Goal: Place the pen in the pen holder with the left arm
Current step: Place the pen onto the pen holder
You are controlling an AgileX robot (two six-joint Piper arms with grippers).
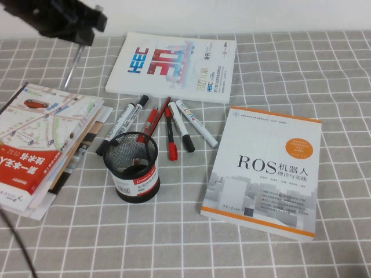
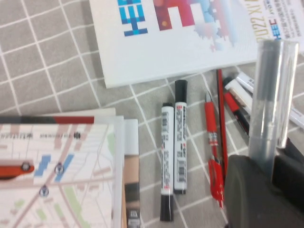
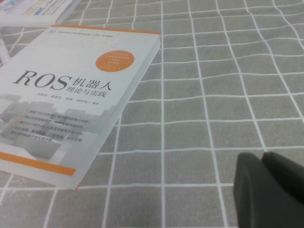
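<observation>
Black wire-mesh pen holder [image 1: 132,168] nearest; left gripper [image 1: 78,30] pinching slim silver-grey pen [image 1: 72,66] aloft, slanted. Centre over cup first. Right gripper [image 3: 266,187] parked, pressed together.

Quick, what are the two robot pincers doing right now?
Left pincer: raised at the table's far left, shut on the slim silver-grey pen.
Right pincer: low over the checked cloth, shut, empty.

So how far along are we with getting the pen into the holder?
Pickup looks done: the left gripper, raised at the table's far left, is shut on the pen, which hangs off the cloth. In hand: carrying it. Left: moving over the pen holder, near the table's middle, and releasing; no silver pen shows inside it. The right gripper hovers shut beside the ROS book.
</observation>
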